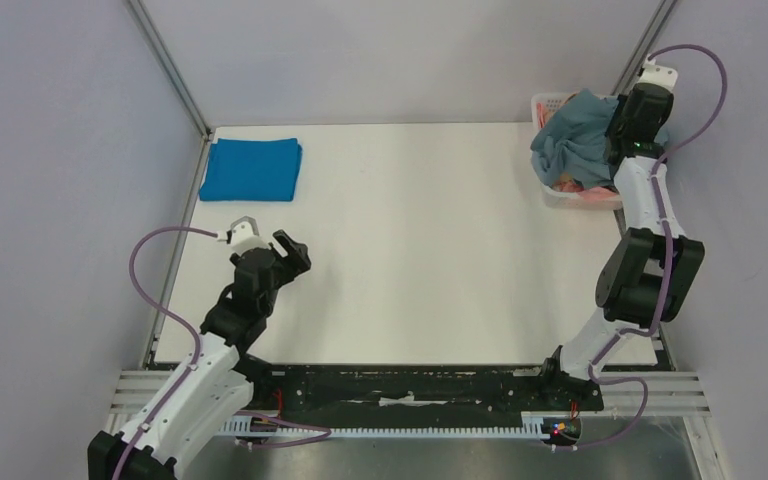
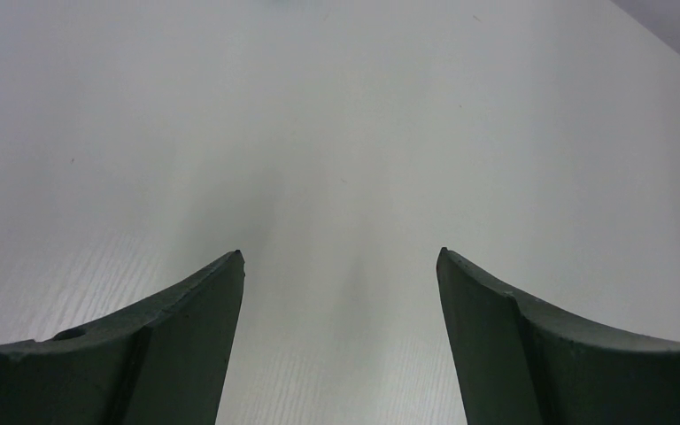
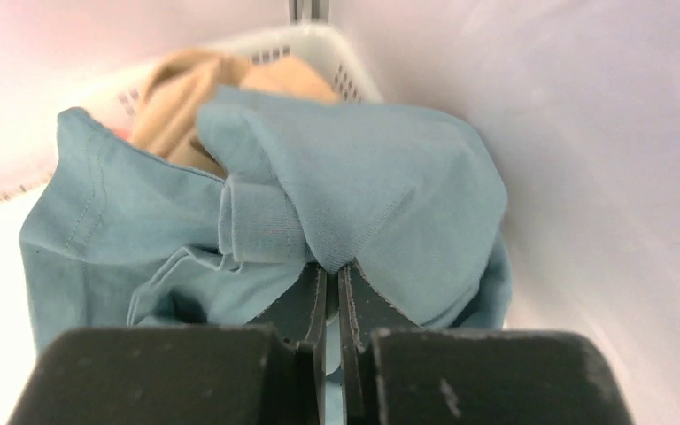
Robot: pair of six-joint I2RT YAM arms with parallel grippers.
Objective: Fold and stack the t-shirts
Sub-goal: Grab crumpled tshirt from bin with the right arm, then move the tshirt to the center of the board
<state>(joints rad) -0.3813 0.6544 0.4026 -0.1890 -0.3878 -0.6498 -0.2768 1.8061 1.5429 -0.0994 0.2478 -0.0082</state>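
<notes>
A bright blue t-shirt (image 1: pixel 251 169) lies folded at the table's far left corner. A crumpled grey-blue t-shirt (image 1: pixel 572 140) tops the white basket (image 1: pixel 552 195) at the far right, with pink cloth (image 1: pixel 585 192) under it. In the right wrist view the grey-blue t-shirt (image 3: pixel 363 190) fills the frame, and a tan t-shirt (image 3: pixel 177 93) shows behind it. My right gripper (image 3: pixel 331 267) is shut on a fold of the grey-blue t-shirt. My left gripper (image 1: pixel 295 250) hovers open over bare table at the left, fingers (image 2: pixel 204 301) wide apart with nothing between them.
The basket (image 3: pixel 319 44) stands against the right wall of the enclosure. Walls and metal posts close in the table at the back and sides. A black rail (image 1: pixel 410 385) runs along the near edge between the arm bases.
</notes>
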